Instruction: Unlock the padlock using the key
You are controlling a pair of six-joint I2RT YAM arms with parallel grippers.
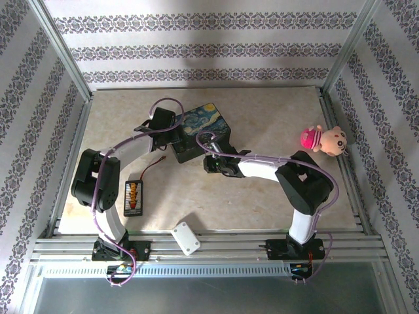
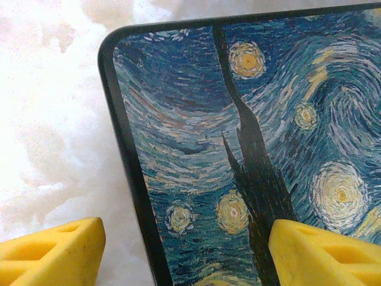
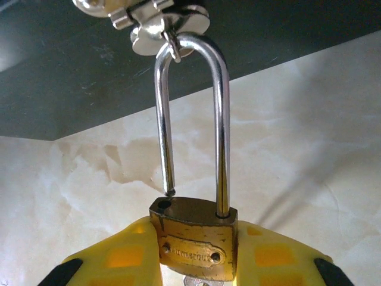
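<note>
The right tool (image 3: 193,265) clamps the padlock (image 3: 193,235) by its body; the left tool (image 2: 187,253) stands spread above the box (image 2: 196,137).

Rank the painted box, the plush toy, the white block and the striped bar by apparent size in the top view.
1. painted box, largest even though it is partly covered.
2. plush toy.
3. white block and striped bar: too alike to rank.

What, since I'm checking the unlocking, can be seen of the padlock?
The padlock has a scuffed brass body and a long silver shackle. One leg sits in the body; the other's tip hangs above its hole, so it looks unlocked. It hooks through a silver hasp; the right end effector clamps the body.
</note>
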